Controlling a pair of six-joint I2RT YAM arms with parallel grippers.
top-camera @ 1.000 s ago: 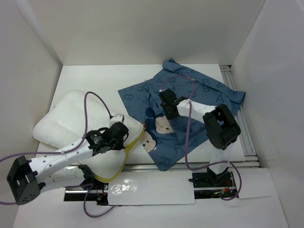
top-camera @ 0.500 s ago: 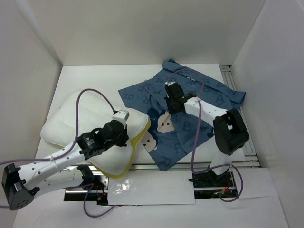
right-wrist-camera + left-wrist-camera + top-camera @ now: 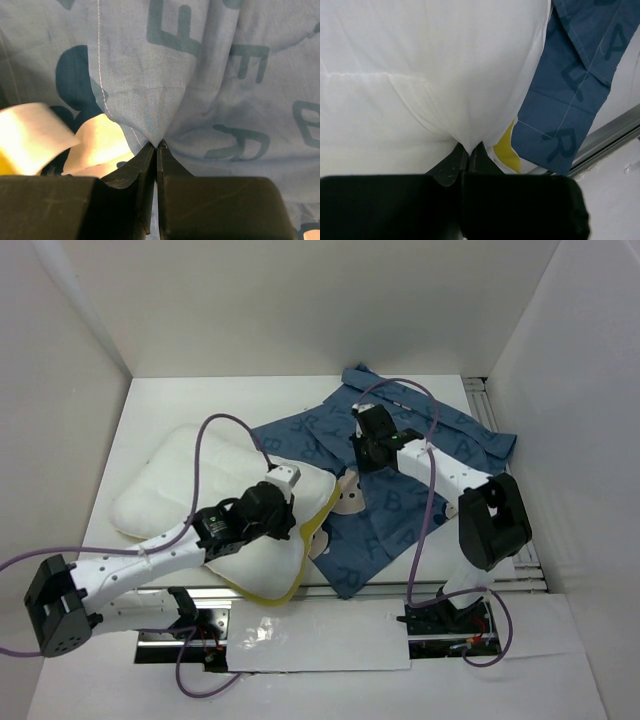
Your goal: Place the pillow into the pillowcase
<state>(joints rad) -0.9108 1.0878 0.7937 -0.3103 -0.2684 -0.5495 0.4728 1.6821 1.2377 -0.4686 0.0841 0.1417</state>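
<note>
The pillow [image 3: 170, 480] lies slantwise on the desk [image 3: 200, 405], plump and white. Its yellow trim [image 3: 300, 545] runs along the end that faces the pillowcase [image 3: 450, 435]. That end overlaps the near-left part of the blue cloth, so pillow and pillowcase touch there. In the left wrist view the pillow [image 3: 420, 65] fills most of the picture, with a strip of the lettered pillowcase [image 3: 570, 100] just beside it and partly under its edge.

The left gripper [image 3: 283, 525] sits on top of the pillow near the trimmed end. Its jaws are closed tight on a pinch of the white cover [image 3: 468, 146], which puckers up into folds at the tips.

Beside the pillow the pillowcase spreads out rumpled, away from the trimmed end and towards the far side of the desk. A pale mouse face [image 3: 348, 495] shows right next to the trim. The right gripper [image 3: 368, 455] is over the pillowcase, a little beyond the pillow's trimmed end. Its jaws are pressed together on a gathered ridge of blue cloth [image 3: 156, 145], with pale patches of the mouse print [image 3: 95, 145] just beside them.

Below the pillow's near edge a metal rail [image 3: 520, 585] runs along the desk front. A purple cable [image 3: 225, 425] arches over the pillow.
</note>
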